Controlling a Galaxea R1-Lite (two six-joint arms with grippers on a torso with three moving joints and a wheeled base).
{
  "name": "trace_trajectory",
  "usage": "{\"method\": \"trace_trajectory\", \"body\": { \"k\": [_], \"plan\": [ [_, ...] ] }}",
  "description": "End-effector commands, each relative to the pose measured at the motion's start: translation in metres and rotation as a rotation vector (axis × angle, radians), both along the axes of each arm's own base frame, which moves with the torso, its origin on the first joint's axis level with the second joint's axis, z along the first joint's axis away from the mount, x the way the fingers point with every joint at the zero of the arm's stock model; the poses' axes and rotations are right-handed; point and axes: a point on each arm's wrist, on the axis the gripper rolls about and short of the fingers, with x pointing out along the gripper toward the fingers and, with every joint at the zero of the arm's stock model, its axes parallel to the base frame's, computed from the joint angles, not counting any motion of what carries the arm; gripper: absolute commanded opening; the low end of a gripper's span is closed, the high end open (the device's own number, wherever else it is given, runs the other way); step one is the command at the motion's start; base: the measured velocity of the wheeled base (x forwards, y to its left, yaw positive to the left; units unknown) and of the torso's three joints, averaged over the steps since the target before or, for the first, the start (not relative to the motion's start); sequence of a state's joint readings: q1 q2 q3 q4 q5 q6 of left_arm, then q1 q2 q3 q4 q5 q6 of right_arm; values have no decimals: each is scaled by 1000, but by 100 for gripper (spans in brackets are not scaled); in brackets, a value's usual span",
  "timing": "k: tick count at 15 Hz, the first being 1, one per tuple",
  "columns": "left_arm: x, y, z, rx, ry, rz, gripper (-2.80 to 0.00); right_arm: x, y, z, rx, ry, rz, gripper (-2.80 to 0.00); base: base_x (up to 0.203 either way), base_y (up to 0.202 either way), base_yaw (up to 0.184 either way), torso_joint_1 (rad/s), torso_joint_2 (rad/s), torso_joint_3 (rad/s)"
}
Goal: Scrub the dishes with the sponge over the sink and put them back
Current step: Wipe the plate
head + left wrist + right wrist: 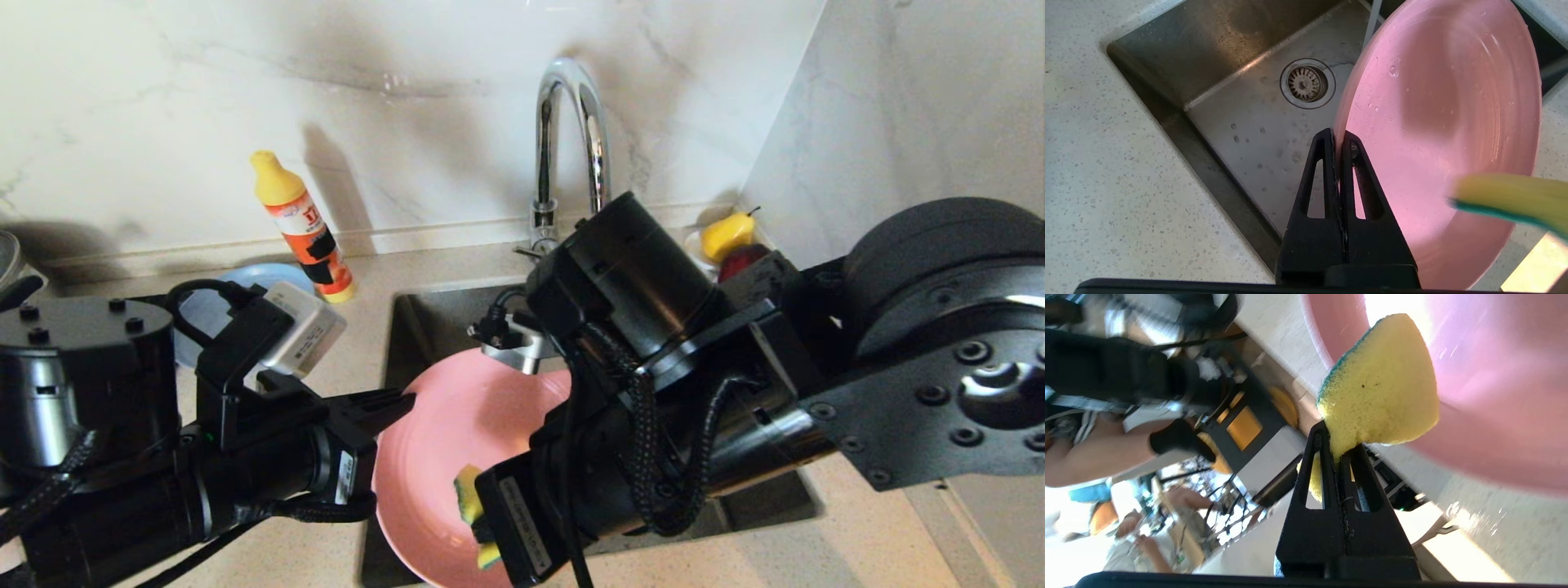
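Note:
The salmon-pink plate (pixel 457 457) hangs tilted on edge over the sink (pixel 433 322). My left gripper (pixel 404 402) is shut on its left rim; in the left wrist view the rim sits pinched between the black fingers (pixel 1337 136) with the plate (pixel 1453 122) filling the right side. My right gripper (pixel 1339 437) is shut on the yellow sponge (pixel 1380 388), whose green layer faces the plate (pixel 1494 396). In the head view the sponge (pixel 468 490) is close to the plate's inner face near its lower edge. The sponge (pixel 1511 200) also shows blurred in the left wrist view.
The steel basin's drain (pixel 1306 83) lies below the plate, the chrome tap (pixel 567 131) behind it. A yellow-and-orange detergent bottle (pixel 306 229) and a grey-blue plate (pixel 245 282) stand on the counter at the left. Fruit (pixel 728 237) sits in the right back corner.

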State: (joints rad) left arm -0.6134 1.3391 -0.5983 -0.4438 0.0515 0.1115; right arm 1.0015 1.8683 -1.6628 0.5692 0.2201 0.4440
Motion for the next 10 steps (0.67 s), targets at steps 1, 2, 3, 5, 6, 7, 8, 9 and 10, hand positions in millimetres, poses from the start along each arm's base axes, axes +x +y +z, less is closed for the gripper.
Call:
{"method": "trace_trajectory", "body": {
  "k": [1,2,3,5,6,7,8,9,10],
  "plan": [
    [0,0,0,0,-1,0,-280,9,15,-13,-31,14,-6,-280,0,0,0,0,0,0],
    [-1,0,-2,1,3,1,-280,11,18,-13,-37,15,-8,-280,0,0,0,0,0,0],
    [-2,1,-4,3,9,1,-280,14,22,-12,-33,13,-9,-280,0,0,0,0,0,0],
    [-3,2,-6,2,6,1,-280,17,26,-15,-37,15,-12,-280,0,0,0,0,0,0],
    [-3,2,-7,-4,-2,1,-280,18,26,-14,-36,13,-15,-280,0,0,0,0,0,0],
    [-3,2,-7,-10,-8,2,-280,20,25,-15,-36,13,-22,-280,0,0,0,0,0,0],
    [-3,2,-6,-16,-13,1,-280,23,25,-16,-38,14,-29,-280,0,0,0,0,0,0],
    [-4,2,-6,-18,-13,1,-280,26,23,-16,-39,10,-40,-280,0,0,0,0,0,0],
    [-4,3,-7,-17,-11,1,-280,30,18,-13,-33,2,-60,-280,0,0,0,0,0,0]
  ]
}}
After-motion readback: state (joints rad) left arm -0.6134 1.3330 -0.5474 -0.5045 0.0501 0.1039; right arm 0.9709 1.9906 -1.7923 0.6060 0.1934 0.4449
